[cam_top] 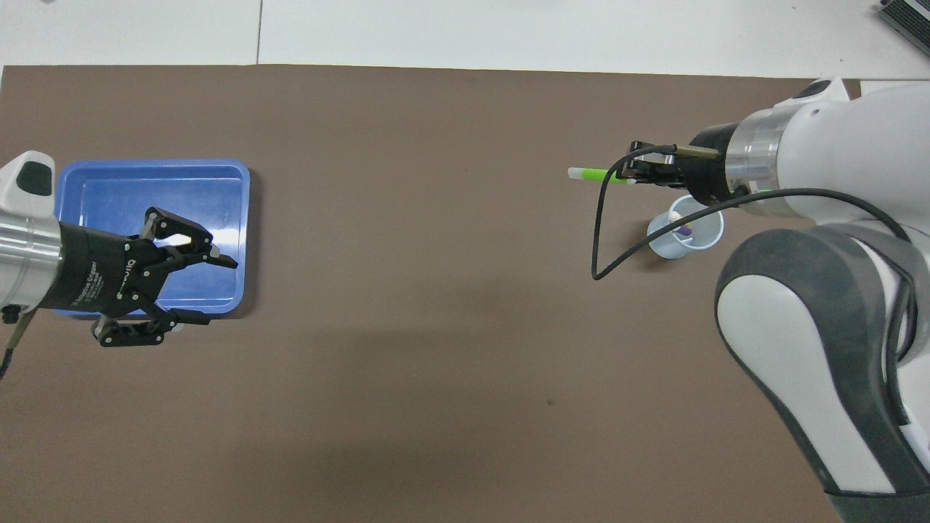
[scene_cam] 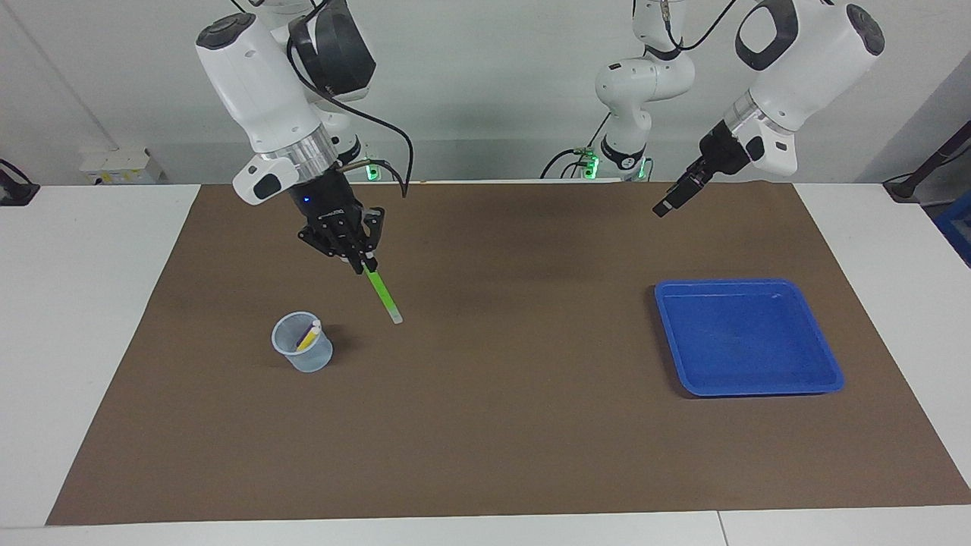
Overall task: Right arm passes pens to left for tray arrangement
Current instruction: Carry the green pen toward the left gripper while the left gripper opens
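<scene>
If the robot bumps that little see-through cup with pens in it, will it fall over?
Probably, yes. The cup looks thin and light, and the yellow pen leans against its rim, adding weight up high. It also narrows toward its base, so a sideways nudge would likely tip or slide it.

A white table (scene_cam: pixel 91 318) carries a large brown mat (scene_cam: pixel 485 425) that covers most of its top, leaving white margins at both ends and along the edge farthest from the robots. On the mat, toward the left arm's end, lies the blue tray (scene_cam: pixel 825 364), shallow, with a raised rim and rounded corners. Toward the right arm's end, well apart from the tray, a small translucent bluish cup (scene_cam: pixel 303 358) stands upright on the mat with pens leaning inside it.
</scene>
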Motion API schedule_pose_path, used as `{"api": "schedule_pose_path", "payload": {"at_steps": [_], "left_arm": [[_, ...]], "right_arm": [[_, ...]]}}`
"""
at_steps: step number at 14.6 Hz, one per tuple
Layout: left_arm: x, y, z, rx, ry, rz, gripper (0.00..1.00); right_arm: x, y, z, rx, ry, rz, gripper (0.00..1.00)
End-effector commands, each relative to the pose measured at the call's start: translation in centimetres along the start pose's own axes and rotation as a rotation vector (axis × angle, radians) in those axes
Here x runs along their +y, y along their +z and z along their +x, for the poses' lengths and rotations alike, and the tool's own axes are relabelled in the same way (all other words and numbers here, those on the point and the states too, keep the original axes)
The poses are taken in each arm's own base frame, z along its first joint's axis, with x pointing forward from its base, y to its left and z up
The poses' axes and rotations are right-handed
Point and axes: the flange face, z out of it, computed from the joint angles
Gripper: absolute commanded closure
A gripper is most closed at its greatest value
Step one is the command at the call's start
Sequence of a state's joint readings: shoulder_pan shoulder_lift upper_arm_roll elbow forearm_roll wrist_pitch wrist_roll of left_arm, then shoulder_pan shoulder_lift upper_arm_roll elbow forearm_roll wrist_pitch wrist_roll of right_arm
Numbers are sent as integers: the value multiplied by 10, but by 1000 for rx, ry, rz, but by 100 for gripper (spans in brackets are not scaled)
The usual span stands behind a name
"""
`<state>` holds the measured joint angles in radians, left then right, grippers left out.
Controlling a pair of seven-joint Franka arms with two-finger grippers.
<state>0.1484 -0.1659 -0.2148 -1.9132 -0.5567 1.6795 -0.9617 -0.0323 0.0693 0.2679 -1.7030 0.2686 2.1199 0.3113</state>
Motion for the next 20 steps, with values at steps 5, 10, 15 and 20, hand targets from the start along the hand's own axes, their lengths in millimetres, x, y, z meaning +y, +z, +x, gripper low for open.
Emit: {"api": "schedule_pose_path", "payload": {"at_steps": [5, 10, 15, 20], "left_arm": [[8, -1, -1, -60, -157, -95, 23], [8, -11, 3, 98, 208, -45, 2], [2, -16, 10, 95, 218, -34, 0], [-12, -23, 23, 98, 418, -16, 0]], "right_arm": [[-34, 15, -3, 54, 109, 90, 100], [-65, 21, -20, 34, 66, 113, 100], [-109, 24, -43, 13, 68, 226, 100], [-149, 29, -64, -44, 225, 419, 100]]}}
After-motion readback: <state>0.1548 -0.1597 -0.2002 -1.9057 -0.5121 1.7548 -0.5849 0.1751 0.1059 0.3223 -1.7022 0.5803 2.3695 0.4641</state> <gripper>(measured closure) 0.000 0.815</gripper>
